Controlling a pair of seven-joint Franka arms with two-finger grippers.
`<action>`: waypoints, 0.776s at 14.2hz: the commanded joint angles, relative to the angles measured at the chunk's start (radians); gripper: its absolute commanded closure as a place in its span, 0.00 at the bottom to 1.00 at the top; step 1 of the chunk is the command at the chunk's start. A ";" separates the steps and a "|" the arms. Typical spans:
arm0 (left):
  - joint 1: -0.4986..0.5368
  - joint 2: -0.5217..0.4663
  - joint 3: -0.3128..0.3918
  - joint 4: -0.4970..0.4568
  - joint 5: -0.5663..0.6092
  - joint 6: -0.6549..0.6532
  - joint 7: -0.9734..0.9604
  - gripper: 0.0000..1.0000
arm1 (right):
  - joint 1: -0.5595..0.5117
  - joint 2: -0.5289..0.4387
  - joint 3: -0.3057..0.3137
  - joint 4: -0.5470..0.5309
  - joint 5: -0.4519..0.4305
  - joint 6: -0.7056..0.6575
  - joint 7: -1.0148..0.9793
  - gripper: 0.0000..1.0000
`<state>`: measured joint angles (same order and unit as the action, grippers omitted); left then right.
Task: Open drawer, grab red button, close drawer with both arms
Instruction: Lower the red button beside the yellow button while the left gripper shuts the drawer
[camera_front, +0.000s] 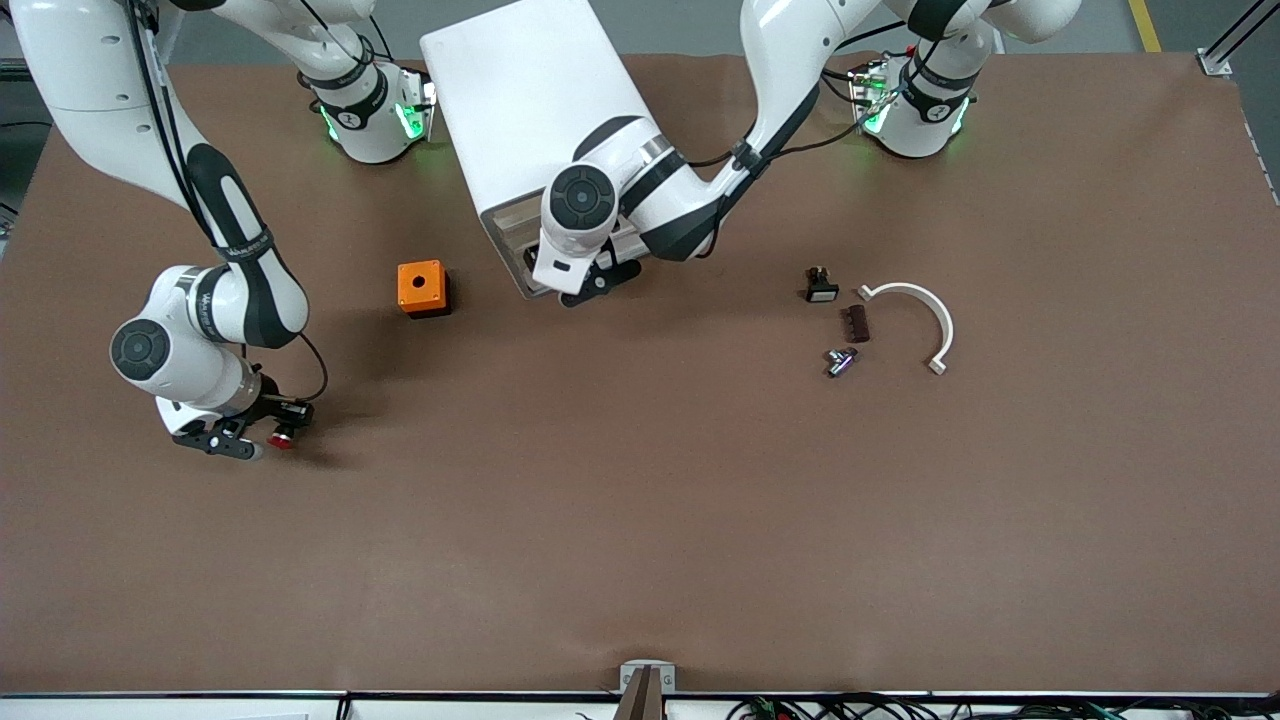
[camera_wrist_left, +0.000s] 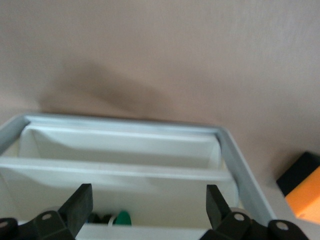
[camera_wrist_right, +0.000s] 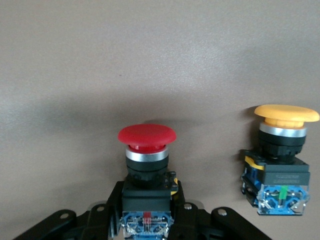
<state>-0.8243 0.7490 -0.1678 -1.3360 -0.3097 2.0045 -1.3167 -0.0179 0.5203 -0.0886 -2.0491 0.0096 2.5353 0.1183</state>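
My right gripper (camera_front: 262, 438) is low over the table at the right arm's end, shut on the red-capped button (camera_front: 282, 438). In the right wrist view the fingers (camera_wrist_right: 107, 215) clamp the button's black-and-blue body (camera_wrist_right: 146, 197). My left gripper (camera_front: 598, 282) is at the foot of the white cabinet (camera_front: 530, 90), in front of its drawers. In the left wrist view it (camera_wrist_left: 147, 207) is open, fingers wide apart, holding nothing. The lowest drawer (camera_wrist_left: 120, 150) shows there as a white tray standing out a little, next to the table. A green item (camera_wrist_left: 122, 218) lies in a tray above it.
A yellow-capped button (camera_wrist_right: 280, 160) lies beside the red one. An orange box with a hole (camera_front: 422, 288) sits beside the cabinet toward the right arm's end. A black part (camera_front: 821, 287), a brown part (camera_front: 856, 323), a metal part (camera_front: 841, 361) and a white arc (camera_front: 915, 320) lie toward the left arm's end.
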 joint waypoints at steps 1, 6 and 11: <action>0.077 -0.022 0.011 0.003 -0.006 0.000 0.010 0.00 | -0.031 0.012 0.021 0.021 -0.010 0.000 -0.022 1.00; 0.224 -0.106 0.016 0.001 0.082 -0.003 0.042 0.00 | -0.033 0.014 0.021 0.035 -0.010 -0.001 -0.048 1.00; 0.351 -0.218 0.017 -0.009 0.115 -0.249 0.365 0.00 | -0.033 0.027 0.021 0.040 0.000 0.000 -0.077 1.00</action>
<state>-0.5216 0.5991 -0.1483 -1.3111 -0.2142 1.8280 -1.0596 -0.0256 0.5318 -0.0881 -2.0307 0.0098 2.5373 0.0608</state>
